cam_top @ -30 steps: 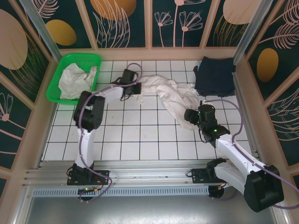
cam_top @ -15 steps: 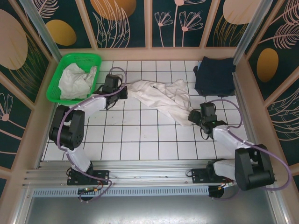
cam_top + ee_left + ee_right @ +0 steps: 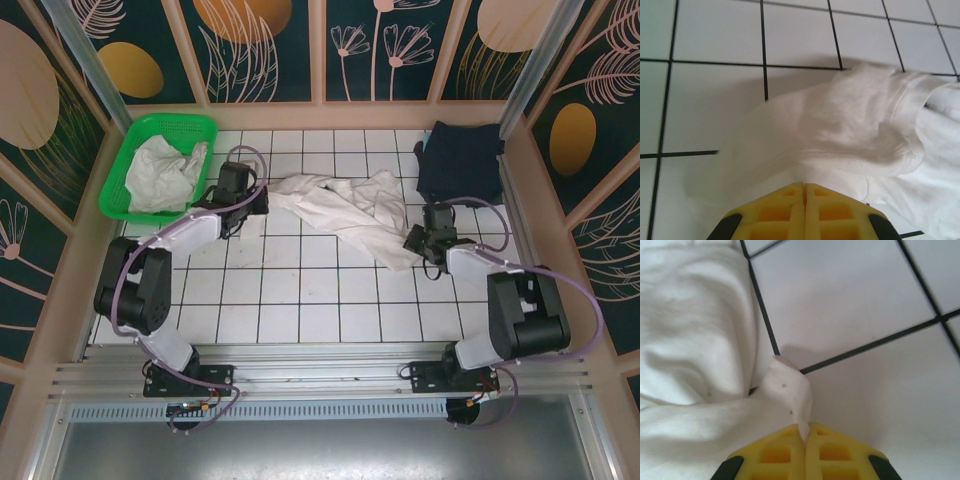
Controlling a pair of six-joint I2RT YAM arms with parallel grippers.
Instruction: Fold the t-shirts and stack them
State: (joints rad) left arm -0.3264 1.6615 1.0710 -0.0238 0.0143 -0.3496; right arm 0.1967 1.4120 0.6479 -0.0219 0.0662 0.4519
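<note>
Both my pincers pinched shut!
My left pincer point(image 3: 804, 189) grips the off-white t-shirt point(image 3: 840, 125) at its left end; my right pincer point(image 3: 805, 429) nips its near-right edge.

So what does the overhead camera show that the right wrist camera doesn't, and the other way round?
Overhead: the green basket with a crumpled white t-shirt in it, the dark navy t-shirt in the far right corner, plus the left arm and right arm. Right wrist: a close look at the right fingers, yellow and pressed shut on a small fold at the off-white t-shirt edge. Both: that off-white t-shirt lying rumpled on the white tiled table.
</note>
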